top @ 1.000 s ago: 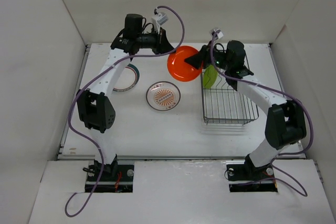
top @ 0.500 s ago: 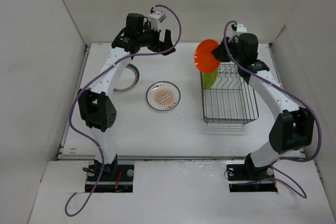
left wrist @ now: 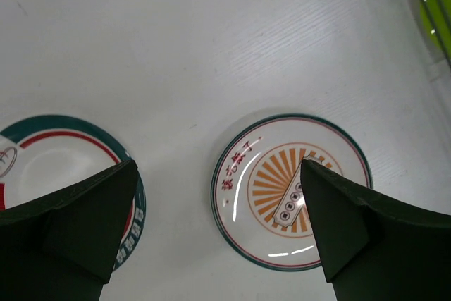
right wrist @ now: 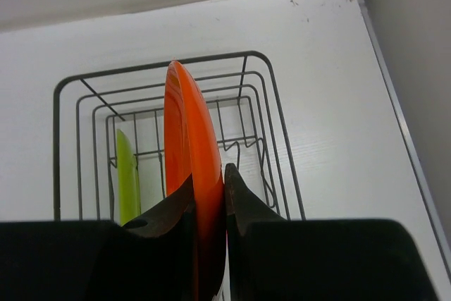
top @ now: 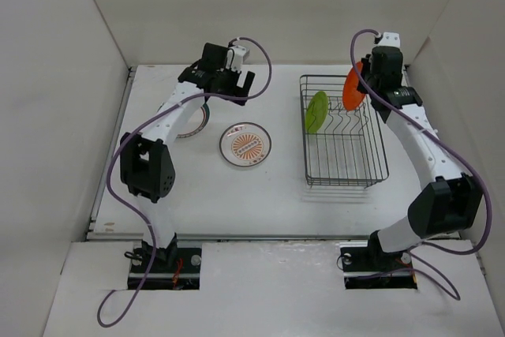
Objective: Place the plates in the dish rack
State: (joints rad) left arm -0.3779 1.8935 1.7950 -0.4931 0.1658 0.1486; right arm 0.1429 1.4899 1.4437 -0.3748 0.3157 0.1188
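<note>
1. The ringed plate [top: 199, 120] lies flat on the table [top: 158, 187] at the far left, partly under the left arm.
2. The left gripper [left wrist: 218, 167] is wide open with nothing in it. A second ago it was up beside the orange plate. Now it has swung back and hangs over the bare spot between the two white plates.
3. The sunburst plate [top: 245, 144] lies flat in the middle, just right of the ringed one.
4. The dish rack [top: 345, 184] sits on the right. The green plate [top: 316, 111] already stands on its edge inside, by the left side.
5. The orange plate [top: 353, 87] has moved from left of the rack to over its far right part. The right gripper [right wrist: 208, 173] pinches its rim tight and holds it on edge, apart from the green one. I cannot tell if it touches the bars yet.
6. So the second plate is nearly in and, I think, only needs lowering. The two white plates still wait.
</note>
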